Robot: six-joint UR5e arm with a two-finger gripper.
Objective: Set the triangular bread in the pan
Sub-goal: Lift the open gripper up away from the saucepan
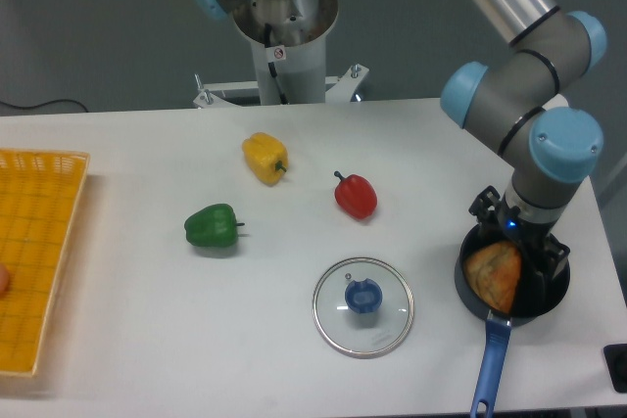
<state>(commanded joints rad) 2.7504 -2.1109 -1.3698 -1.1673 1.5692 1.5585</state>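
Bread is in the pan: the triangular bread (494,274), a golden-orange wedge with browner edges, lies inside the pan (468,290), a small round black saucepan near the table's right edge, and leans toward the pan's left side. The pan's long blue handle (489,367) points down toward the near edge of the white table (147,340). The gripper (519,244) hangs directly over the pan's rear half, its dark body with a small blue light just above the rim; its fingers sit just beside the bread, but whether they are spread or closed cannot be told from this angle, and nothing seems clamped between them. Left of the pan, well apart from it, a round glass lid (363,306) with a blue knob rests flat on the table. Farther back sit a red pepper (356,195), a yellow pepper (265,158) and a green pepper (213,227), all spaced apart. A yellow mesh tray (34,242) lies along the left edge of the table
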